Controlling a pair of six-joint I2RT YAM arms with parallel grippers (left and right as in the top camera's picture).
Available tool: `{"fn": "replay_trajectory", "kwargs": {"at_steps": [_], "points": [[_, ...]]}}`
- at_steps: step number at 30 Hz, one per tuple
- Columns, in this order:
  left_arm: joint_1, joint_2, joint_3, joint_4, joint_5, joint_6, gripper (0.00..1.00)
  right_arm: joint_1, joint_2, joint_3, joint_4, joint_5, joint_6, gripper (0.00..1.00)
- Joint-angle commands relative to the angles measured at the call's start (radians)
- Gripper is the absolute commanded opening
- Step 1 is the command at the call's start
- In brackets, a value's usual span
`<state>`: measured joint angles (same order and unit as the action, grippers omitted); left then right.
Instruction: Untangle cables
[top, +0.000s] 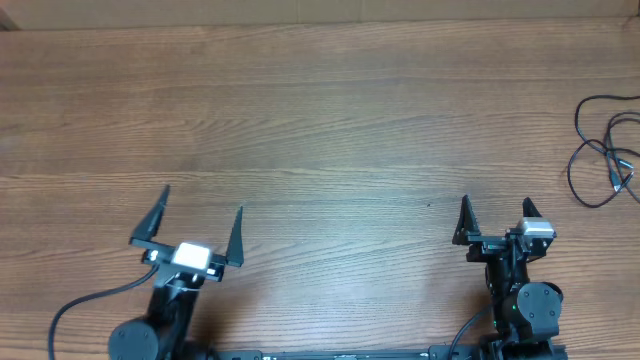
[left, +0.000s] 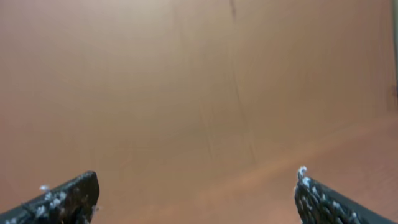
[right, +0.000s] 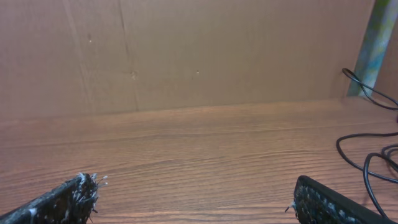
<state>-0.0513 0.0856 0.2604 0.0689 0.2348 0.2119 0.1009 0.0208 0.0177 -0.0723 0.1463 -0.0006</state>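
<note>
The cables (top: 607, 150) are thin black cords lying loose and looped over each other at the far right edge of the wooden table; they also show at the right edge of the right wrist view (right: 372, 143). My left gripper (top: 202, 218) is open and empty near the front left of the table, far from the cables. My right gripper (top: 496, 208) is open and empty near the front right, short of the cables and to their left. In the left wrist view the left gripper (left: 196, 186) has its fingers wide apart with nothing between them. The right gripper (right: 196, 190) is the same.
A brown cardboard wall (right: 186, 56) stands along the table's far edge. A thicker black wire (top: 85, 305) runs from the left arm's base at the front left.
</note>
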Motion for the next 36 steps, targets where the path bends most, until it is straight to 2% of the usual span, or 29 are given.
{"fn": "replay_trajectory", "kwargs": {"at_steps": [1,7,13,17,21,26,32,34,36], "points": [[0.008,-0.046,-0.04,-0.095,-0.036,0.002,1.0,0.005,-0.003,-0.009,0.003,0.01,-0.004,1.0],[0.008,-0.082,-0.122,-0.161,-0.064,0.002,1.0,0.005,-0.003,-0.009,0.003,0.01,-0.004,1.0],[0.008,-0.083,-0.207,-0.076,-0.082,0.003,1.0,0.005,-0.003,-0.009,0.003,0.01,-0.004,1.0],[0.015,-0.083,-0.258,0.014,-0.085,0.068,1.0,0.005,-0.003,-0.009,0.003,0.01,-0.004,1.0],[0.043,-0.083,-0.256,-0.002,-0.089,0.099,1.0,0.005,-0.003,-0.009,0.003,0.01,-0.004,1.0],[0.084,-0.083,-0.256,-0.142,-0.112,0.099,1.0,0.005,-0.003,-0.009,0.003,0.01,-0.004,1.0],[0.084,-0.083,-0.256,-0.143,-0.167,0.095,1.0,0.005,-0.003,-0.009,0.003,0.01,-0.004,1.0],[0.084,-0.083,-0.256,-0.143,-0.171,0.034,1.0,0.005,-0.003,-0.009,0.003,0.01,-0.004,1.0],[0.084,-0.083,-0.256,-0.147,-0.225,-0.101,1.0,0.005,-0.003,-0.009,0.003,0.01,-0.004,1.0]]}}
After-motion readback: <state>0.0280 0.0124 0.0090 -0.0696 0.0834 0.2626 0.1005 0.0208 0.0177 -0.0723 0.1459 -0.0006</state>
